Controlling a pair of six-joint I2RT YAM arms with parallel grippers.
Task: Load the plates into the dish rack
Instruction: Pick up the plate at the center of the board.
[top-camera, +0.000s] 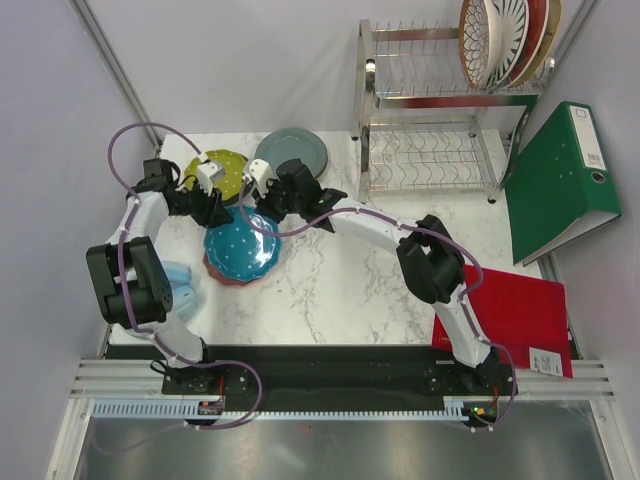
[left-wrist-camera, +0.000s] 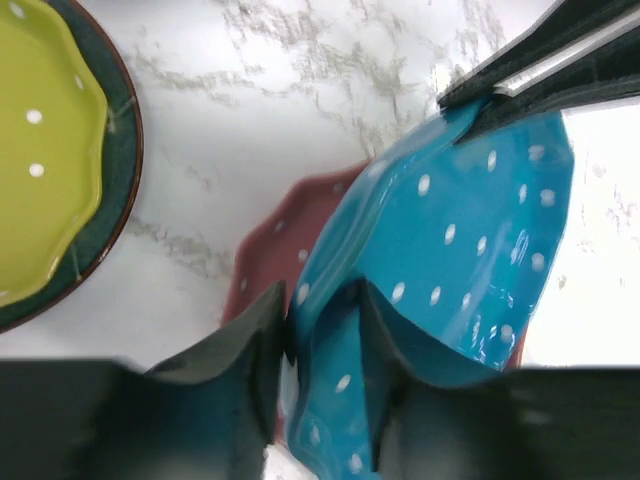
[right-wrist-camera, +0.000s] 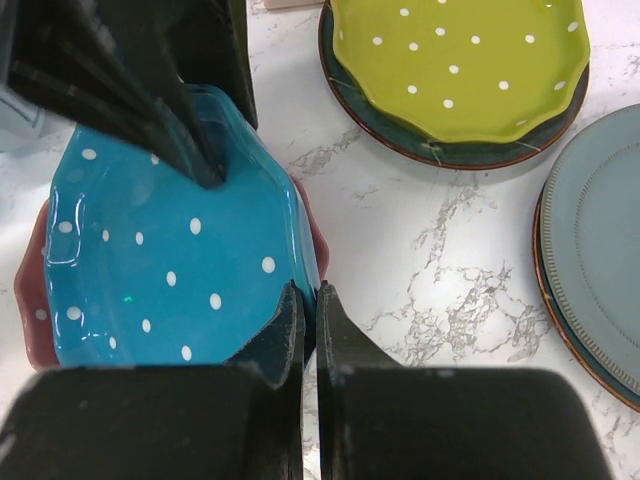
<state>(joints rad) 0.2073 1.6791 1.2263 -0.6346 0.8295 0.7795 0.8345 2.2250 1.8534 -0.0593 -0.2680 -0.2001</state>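
Overhead footage put the dish rack (top-camera: 450, 98) at the far right of the marble table (top-camera: 340, 285). Several racked plates (top-camera: 505, 40) stood on edge in its upper tier, and a green binder (top-camera: 560, 185) leaned just beside it. A red folder (top-camera: 515, 310) lay near the right arm's base. Only that view showed the rack. It also showed both arms reaching to the table's left half, well apart from the rack, and meeting over the teal plate (top-camera: 245, 250). A grey-blue plate (top-camera: 292, 152) lay behind them.

From above, both grips were too small to read; the wrist cameras gave more. In the right wrist view, the right gripper (right-wrist-camera: 308, 300) was pinched on the teal plate's near rim, with only a sliver of gap between its fingers. Beyond it a lime plate (right-wrist-camera: 460, 60) sat on a dark plate (right-wrist-camera: 400, 140).

In the left wrist view, the left gripper (left-wrist-camera: 325, 310) straddled the opposite rim, one finger outside it and one on the dotted face. Whether those fingers were pressing or only bracketing the rim could not be told. That camera alone showed the teal plate tilted, its far edge raised between the right fingers. A pink plate (left-wrist-camera: 285, 235) lay flat on the marble under it.
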